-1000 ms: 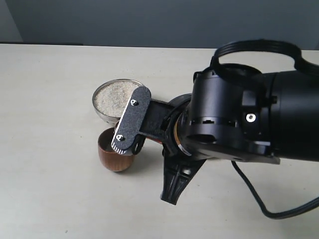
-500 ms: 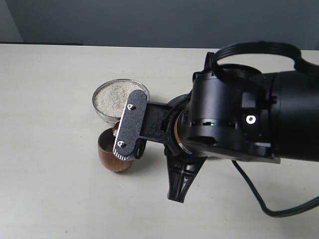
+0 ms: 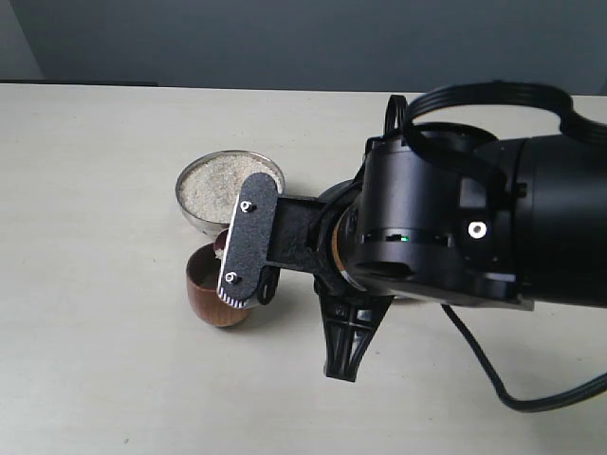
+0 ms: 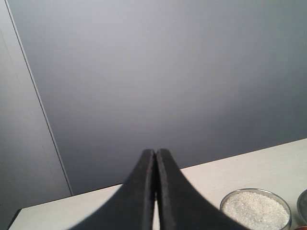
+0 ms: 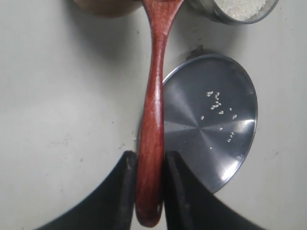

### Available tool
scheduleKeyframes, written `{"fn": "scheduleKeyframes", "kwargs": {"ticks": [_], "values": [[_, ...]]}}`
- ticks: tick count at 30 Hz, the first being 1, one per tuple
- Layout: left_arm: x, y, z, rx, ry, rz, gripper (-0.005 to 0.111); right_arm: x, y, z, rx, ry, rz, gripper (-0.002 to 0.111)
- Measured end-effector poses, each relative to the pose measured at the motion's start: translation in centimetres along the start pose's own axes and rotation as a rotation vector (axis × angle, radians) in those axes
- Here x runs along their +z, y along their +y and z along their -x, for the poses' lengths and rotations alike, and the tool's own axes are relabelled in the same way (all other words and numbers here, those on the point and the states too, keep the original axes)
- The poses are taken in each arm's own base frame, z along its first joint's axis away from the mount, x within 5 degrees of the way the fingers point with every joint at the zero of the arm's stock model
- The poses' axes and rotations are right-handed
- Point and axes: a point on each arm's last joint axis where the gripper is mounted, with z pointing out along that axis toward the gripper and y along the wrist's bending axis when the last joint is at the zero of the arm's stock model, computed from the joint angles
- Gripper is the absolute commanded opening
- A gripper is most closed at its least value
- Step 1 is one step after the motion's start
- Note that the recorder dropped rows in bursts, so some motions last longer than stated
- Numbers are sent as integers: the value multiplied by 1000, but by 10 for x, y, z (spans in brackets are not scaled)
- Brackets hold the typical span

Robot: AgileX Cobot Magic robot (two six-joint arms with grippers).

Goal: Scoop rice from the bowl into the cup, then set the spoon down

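The slim dark red-brown wooden spoon (image 5: 151, 110) is smooth and a bit shiny, and its long handle gets thinner in the middle. The right tool (image 5: 150, 157) is clamped on the end of that handle, with one black finger on each side. The spoon's head is cut off by the edge of the right wrist view, so I cannot tell what is in it.

The small white grains of rice (image 3: 213, 185) look sandy. They fill the small round shiny steel bowl (image 3: 193, 220) almost to its rim. The bowl stands on the pale desk (image 3: 95, 360). Just beside it stands the small round brown wooden cup (image 3: 211, 305), shaped like a little barrel.

The exterior view shows the right tool from the side. Its flat grey speckled finger plate is over the cup's mouth and hides part of it. The big black arm fills the right of that view.

Only the right wrist view shows the grip on the spoon. It also shows a flat round steel plate (image 5: 192, 143) under the handle, with a few loose grains (image 5: 217, 103) lying on it.

Only the left wrist view shows the left tool (image 4: 155, 152). Its two black fingers are pressed together with nothing between them, in front of a grey wall
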Motion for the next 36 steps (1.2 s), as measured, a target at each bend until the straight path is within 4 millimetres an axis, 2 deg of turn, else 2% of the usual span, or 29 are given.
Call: {"fn": "scheduleKeyframes", "kwargs": {"ticks": [24, 36], "values": [[0, 0, 0, 0, 0, 0, 0, 0, -2, 0, -130, 1, -25, -1], [0, 0, 0, 0, 0, 0, 0, 14, 1, 2, -186, 46, -37, -1]]}}
